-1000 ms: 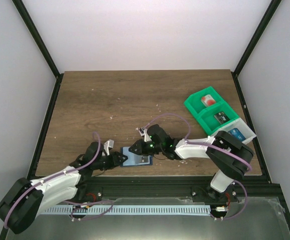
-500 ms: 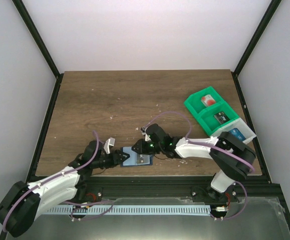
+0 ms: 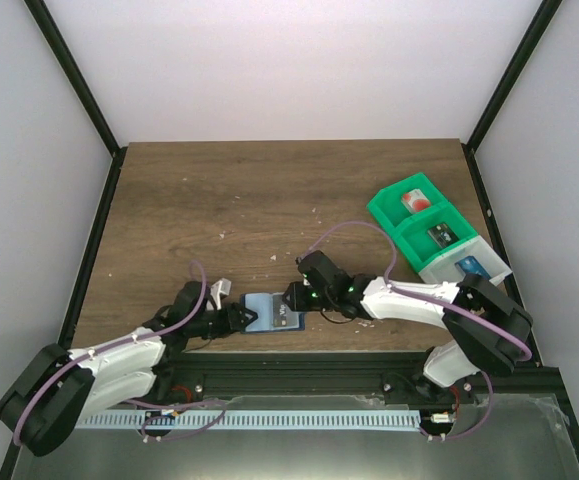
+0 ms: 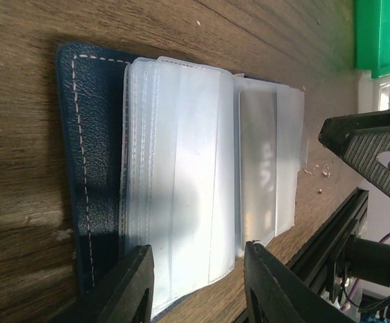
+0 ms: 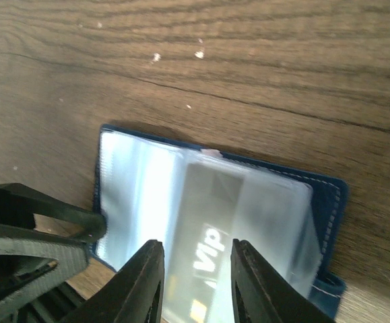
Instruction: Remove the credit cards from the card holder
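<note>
Presently the holder (image 3: pixel 274 314) is seen lying open on the bench (image 3: pixel 219 200) near its front edge, clear sleeves (image 4: pixel 181 168) upward, between the two tools. The left tool (image 3: pixel 237 318) is spread at its left edge, one fingertip (image 5: pixel 95 226) touching the rim, nothing clasped. The right tool (image 3: pixel 291 297) is parted over the right half, straddling a sleeved card (image 5: pixel 211 237) marked VIP; contact there cannot be told.
</note>
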Tool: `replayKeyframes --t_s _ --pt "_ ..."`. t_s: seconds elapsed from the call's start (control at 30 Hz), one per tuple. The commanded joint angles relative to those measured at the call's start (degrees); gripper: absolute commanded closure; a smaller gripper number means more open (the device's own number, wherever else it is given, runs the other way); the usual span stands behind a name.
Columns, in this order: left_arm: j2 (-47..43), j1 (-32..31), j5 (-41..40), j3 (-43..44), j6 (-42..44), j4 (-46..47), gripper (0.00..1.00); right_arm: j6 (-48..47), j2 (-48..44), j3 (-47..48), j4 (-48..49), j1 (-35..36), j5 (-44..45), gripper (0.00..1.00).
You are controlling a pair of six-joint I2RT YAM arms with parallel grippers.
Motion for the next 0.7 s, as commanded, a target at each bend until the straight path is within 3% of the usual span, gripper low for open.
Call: replayKeyframes --t_s 0.0,0.43,0.67 --pt "0.9 0.4 -0.1 0.1 1.2 1.0 0.62 -0.9 1.4 1.2 -2.5 0.4 2.5 0.67" --pt "0.3 0.4 -0.1 -0.7 0.6 1.6 0.63 -1.5 3.7 2.8 -2.8 0.5 4.6 0.56" --pt "-0.2 0.3 -0.1 -1.3 0.2 2.0 0.63 -2.3 4.4 3.1 -0.8 0.5 4.0 0.70"
